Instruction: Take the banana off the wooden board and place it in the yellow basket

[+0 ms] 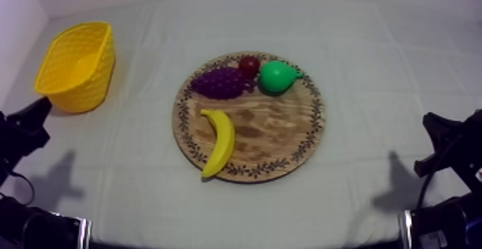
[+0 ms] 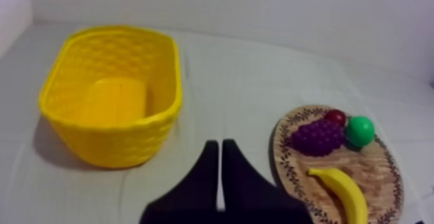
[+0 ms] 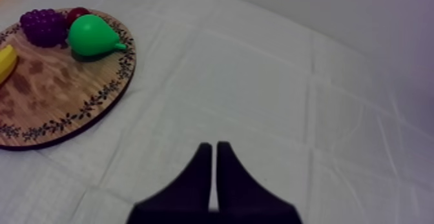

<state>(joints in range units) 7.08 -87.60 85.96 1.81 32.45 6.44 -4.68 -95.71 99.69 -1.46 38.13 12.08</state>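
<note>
A yellow banana (image 1: 219, 141) lies on the left front part of the round wooden board (image 1: 287, 133) in the middle of the table. The empty yellow basket (image 1: 77, 67) stands at the far left. My left gripper (image 1: 39, 112) moves well above the table at the left edge, shut on nothing; its view looks past the narrow wedge of fingers (image 2: 219, 159) to the basket (image 2: 110, 94) and the banana (image 2: 341, 191). My right gripper (image 1: 430, 123) rests low at the right edge, also shut on nothing, with its fingers (image 3: 213, 159) over bare cloth beside the board (image 3: 64, 104).
A purple bunch of grapes (image 1: 219, 83), a small red fruit (image 1: 249, 66) and a green pear (image 1: 276, 77) lie along the far part of the board. Bare cloth lies between the board and the basket.
</note>
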